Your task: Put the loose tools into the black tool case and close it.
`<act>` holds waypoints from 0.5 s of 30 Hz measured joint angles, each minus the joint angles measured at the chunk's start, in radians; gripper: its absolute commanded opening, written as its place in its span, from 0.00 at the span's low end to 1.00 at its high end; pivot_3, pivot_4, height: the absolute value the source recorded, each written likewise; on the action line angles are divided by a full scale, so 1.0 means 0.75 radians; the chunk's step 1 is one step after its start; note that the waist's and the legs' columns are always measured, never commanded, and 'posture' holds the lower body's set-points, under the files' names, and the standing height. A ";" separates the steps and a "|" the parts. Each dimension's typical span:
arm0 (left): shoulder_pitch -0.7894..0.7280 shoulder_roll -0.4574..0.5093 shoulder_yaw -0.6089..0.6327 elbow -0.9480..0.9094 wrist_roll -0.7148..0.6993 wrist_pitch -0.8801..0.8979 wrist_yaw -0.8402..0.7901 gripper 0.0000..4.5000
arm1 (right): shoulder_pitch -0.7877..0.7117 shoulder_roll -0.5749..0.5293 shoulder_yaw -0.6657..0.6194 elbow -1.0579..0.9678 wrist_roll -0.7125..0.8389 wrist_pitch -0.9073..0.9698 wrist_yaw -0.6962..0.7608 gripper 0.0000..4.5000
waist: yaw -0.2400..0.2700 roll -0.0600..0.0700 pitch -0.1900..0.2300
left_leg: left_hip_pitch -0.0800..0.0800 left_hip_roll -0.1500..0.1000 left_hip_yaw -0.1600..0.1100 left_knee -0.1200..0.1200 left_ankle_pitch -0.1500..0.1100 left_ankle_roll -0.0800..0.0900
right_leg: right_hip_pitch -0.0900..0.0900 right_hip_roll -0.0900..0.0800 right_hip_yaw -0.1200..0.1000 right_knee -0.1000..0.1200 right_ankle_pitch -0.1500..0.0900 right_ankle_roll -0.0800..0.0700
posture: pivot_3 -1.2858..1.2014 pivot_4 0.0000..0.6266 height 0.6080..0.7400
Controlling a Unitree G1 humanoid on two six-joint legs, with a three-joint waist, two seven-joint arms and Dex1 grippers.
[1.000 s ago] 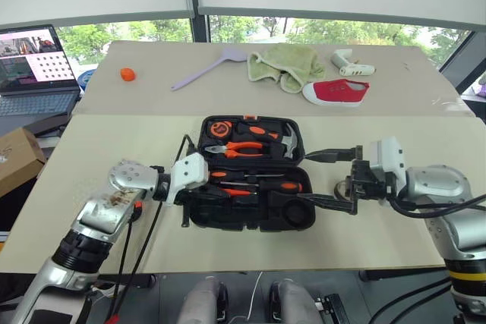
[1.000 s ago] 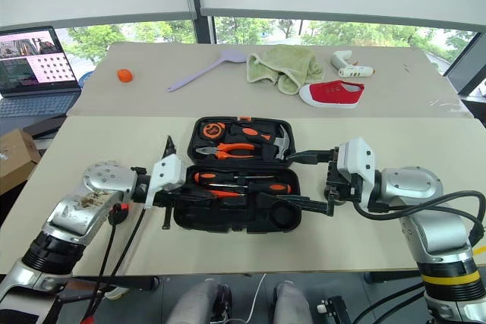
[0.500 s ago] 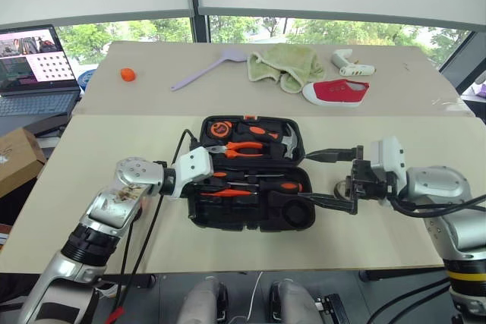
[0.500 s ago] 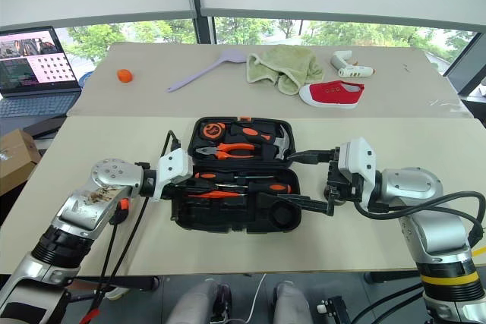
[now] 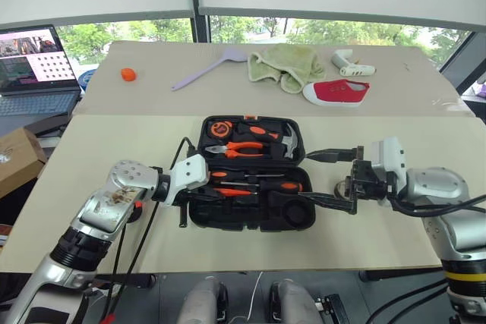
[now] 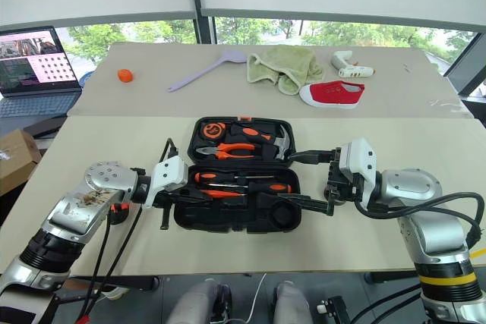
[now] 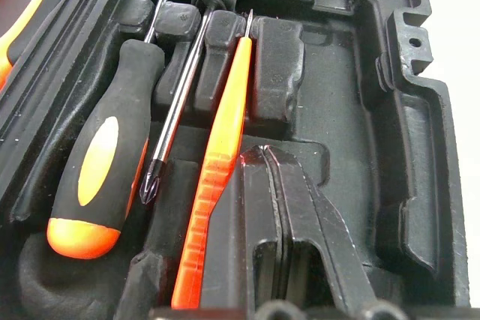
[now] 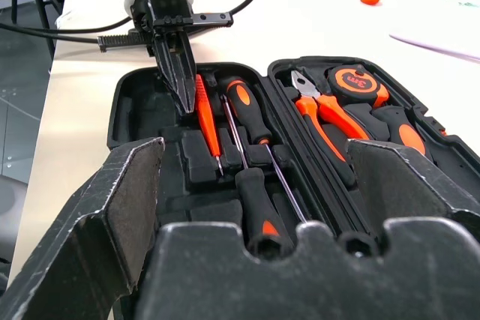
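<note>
Black case (image 5: 250,180) lies open; my left fingers (image 8: 177,73) closed beside the tester pen (image 7: 217,177), right fingers (image 5: 334,180) spread wide, empty.

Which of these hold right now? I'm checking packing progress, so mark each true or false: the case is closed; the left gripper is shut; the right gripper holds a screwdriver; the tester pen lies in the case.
1. The black tool case is closed. False: it lies open.
2. The left gripper is shut. True.
3. The right gripper holds a screwdriver. False: it is open and empty.
4. The slim orange tester pen lies in the case. True.
</note>
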 measured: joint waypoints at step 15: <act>-0.114 -0.024 -0.043 0.054 0.063 0.021 0.066 0.01 | 0.020 0.018 -0.002 0.022 -0.001 -0.026 0.027 1.00 | -0.003 0.000 0.000 | 0.000 0.000 0.000 0.000 0.000 0.000 | 0.000 0.001 0.000 0.000 0.000 0.000 | 0.52 0.24 1.00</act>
